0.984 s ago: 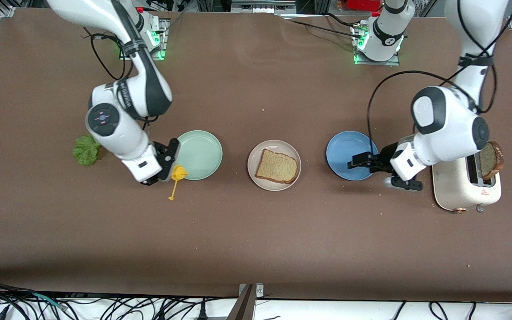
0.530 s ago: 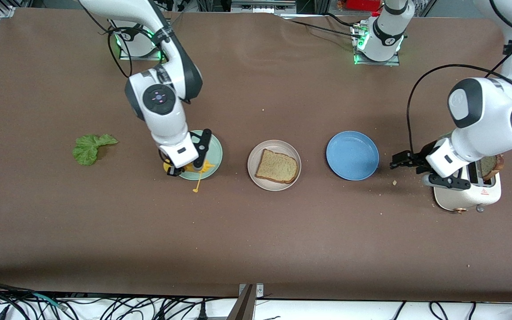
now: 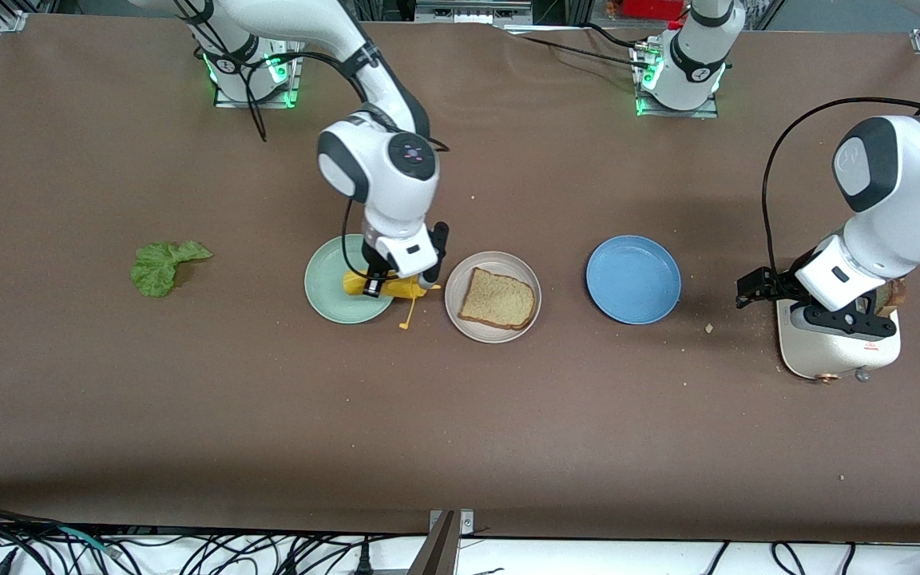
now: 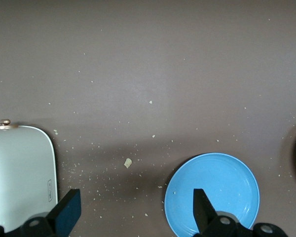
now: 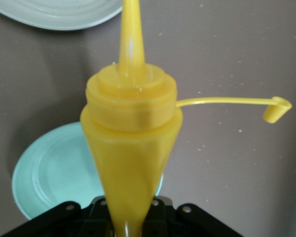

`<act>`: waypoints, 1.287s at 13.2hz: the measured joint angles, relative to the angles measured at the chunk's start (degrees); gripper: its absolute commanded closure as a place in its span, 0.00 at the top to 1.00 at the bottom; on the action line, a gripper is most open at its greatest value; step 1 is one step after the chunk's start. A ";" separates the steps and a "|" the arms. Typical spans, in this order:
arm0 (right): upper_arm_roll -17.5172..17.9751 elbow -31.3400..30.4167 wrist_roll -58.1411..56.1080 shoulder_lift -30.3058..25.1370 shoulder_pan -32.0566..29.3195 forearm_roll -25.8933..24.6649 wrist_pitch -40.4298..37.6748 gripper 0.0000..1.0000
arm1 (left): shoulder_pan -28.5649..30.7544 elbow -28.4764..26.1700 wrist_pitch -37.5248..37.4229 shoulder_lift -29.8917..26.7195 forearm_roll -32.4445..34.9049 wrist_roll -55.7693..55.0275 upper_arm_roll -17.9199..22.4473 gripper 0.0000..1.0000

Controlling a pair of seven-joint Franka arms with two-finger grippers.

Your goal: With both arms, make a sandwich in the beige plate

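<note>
My right claw (image 3: 402,285) has swung from beside the lettuce (image 3: 163,267), clamped on the yellow sauce bottle (image 5: 129,143), nozzle nearly at the beige plate (image 3: 457,301) holding one toast (image 3: 498,299). Sauce comes next. My left claw (image 3: 754,289), wide and empty, has backed off to the toaster (image 3: 815,353).

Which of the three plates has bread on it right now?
The beige plate, the middle one, holds a single bread slice. The green plate and the blue plate hold no bread.
</note>
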 measured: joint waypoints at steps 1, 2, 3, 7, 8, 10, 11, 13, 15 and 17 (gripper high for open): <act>0.00 3.04 1.98 2.09 1.15 -1.29 -3.70 0.00 | 0.00 0.41 -0.73 -0.07 0.00 -0.07 0.01 1.00; 0.00 5.78 3.75 3.90 2.14 -2.40 -6.89 0.00 | 0.01 1.34 -2.97 -0.17 0.00 -0.14 0.04 1.00; -0.01 8.04 5.44 5.38 3.05 -3.41 -9.42 0.00 | 0.04 2.62 -5.93 -0.31 0.00 -0.26 0.10 1.00; -0.02 11.00 11.00 8.43 6.22 -8.28 -13.67 0.00 | 0.89 6.34 -13.70 -1.01 0.05 -0.46 0.14 1.00; -0.03 11.02 12.20 9.19 6.87 -9.10 -13.82 0.00 | 1.01 6.60 -14.53 -1.05 0.05 -0.46 0.14 1.00; -0.04 11.07 16.20 10.93 8.00 -11.05 -13.86 0.00 | 1.11 6.65 -15.68 -1.04 0.06 -0.50 0.19 1.00; -0.05 11.10 18.14 11.90 8.56 -11.90 -13.87 0.00 | 1.14 6.65 -15.90 -1.04 0.06 -0.51 0.21 1.00; -0.06 11.17 21.08 13.88 9.57 -12.76 -13.87 0.00 | 1.15 6.65 -16.08 -1.04 0.06 -0.52 0.23 1.00; -0.08 11.27 23.28 15.09 10.10 -13.58 -13.87 0.00 | 1.15 6.65 -16.22 -1.03 0.06 -0.53 0.23 1.00; -0.14 11.56 24.15 15.68 10.15 -13.90 -13.87 0.00 | 1.15 6.65 -16.26 -1.03 0.06 -0.54 0.23 1.00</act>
